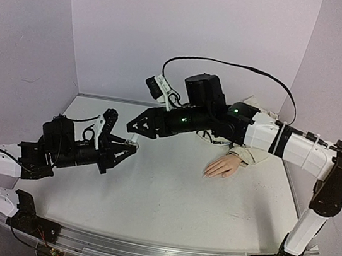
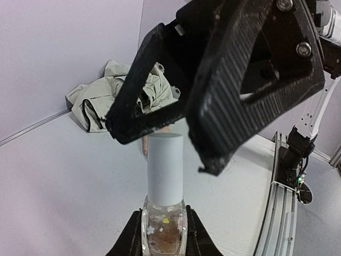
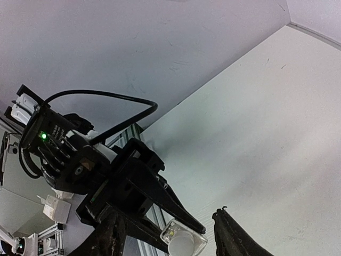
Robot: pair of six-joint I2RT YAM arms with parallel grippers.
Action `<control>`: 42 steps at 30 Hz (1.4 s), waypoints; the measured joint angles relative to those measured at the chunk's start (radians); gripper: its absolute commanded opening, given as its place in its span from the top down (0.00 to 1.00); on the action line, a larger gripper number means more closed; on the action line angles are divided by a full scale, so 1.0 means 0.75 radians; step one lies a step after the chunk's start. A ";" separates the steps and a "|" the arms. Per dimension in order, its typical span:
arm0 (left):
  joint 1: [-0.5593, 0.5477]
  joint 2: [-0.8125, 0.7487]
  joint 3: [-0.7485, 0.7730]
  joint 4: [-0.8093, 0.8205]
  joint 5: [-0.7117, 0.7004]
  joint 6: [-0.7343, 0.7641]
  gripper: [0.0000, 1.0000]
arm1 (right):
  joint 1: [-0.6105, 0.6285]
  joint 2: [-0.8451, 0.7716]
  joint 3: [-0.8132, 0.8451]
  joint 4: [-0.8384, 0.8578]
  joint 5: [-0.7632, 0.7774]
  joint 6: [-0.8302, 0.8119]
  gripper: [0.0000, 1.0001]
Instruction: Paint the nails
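My left gripper (image 1: pixel 126 149) is shut on a small clear bottle (image 1: pixel 133 141) and holds it above the table. In the left wrist view the bottle (image 2: pixel 164 230) sits between my two fingers, its white cap (image 2: pixel 164 169) pointing up. My right gripper (image 1: pixel 134 127) is open, its black fingers (image 2: pixel 229 85) either side of the cap's top without touching it. In the right wrist view the cap (image 3: pixel 183 244) shows end-on between my open fingers (image 3: pixel 233 237). The mannequin hand (image 1: pixel 223 167) lies palm down at the right in a beige sleeve (image 1: pixel 247 153). Its nails are too small to make out.
A crumpled beige jacket (image 2: pixel 120 96) lies at the back by the wall. A metal rail (image 1: pixel 141 251) runs along the table's near edge. The right arm (image 1: pixel 284 141) reaches across above the mannequin hand.
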 measured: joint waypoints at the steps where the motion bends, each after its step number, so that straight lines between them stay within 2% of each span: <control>1: -0.001 0.005 0.005 -0.002 -0.001 0.004 1.00 | 0.000 0.002 0.003 -0.020 -0.011 -0.008 0.46; 7: -0.006 0.010 0.016 -0.001 -0.001 0.016 1.00 | -0.015 0.009 0.010 -0.105 -0.082 -0.027 0.54; 25: -0.012 0.010 0.028 -0.023 0.043 0.015 1.00 | -0.032 0.009 0.010 -0.153 -0.129 -0.080 1.00; 32: -0.012 0.010 0.028 -0.033 0.058 0.014 1.00 | -0.032 0.009 0.008 -0.163 -0.140 -0.127 0.99; 33: -0.012 0.010 0.028 -0.034 0.060 0.014 1.00 | -0.032 0.009 0.008 -0.163 -0.141 -0.130 0.93; 35: -0.012 0.010 0.028 -0.036 0.065 0.014 1.00 | -0.032 0.009 0.007 -0.164 -0.148 -0.139 0.72; 37: -0.012 0.010 0.028 -0.036 0.070 0.014 1.00 | -0.033 0.009 0.004 -0.163 -0.155 -0.143 0.62; 39: -0.012 0.010 0.028 -0.036 0.080 0.014 1.00 | -0.033 0.009 -0.002 -0.162 -0.158 -0.148 0.57; 42: -0.012 0.010 0.028 -0.037 0.086 0.014 1.00 | -0.033 0.009 -0.007 -0.162 -0.158 -0.145 0.59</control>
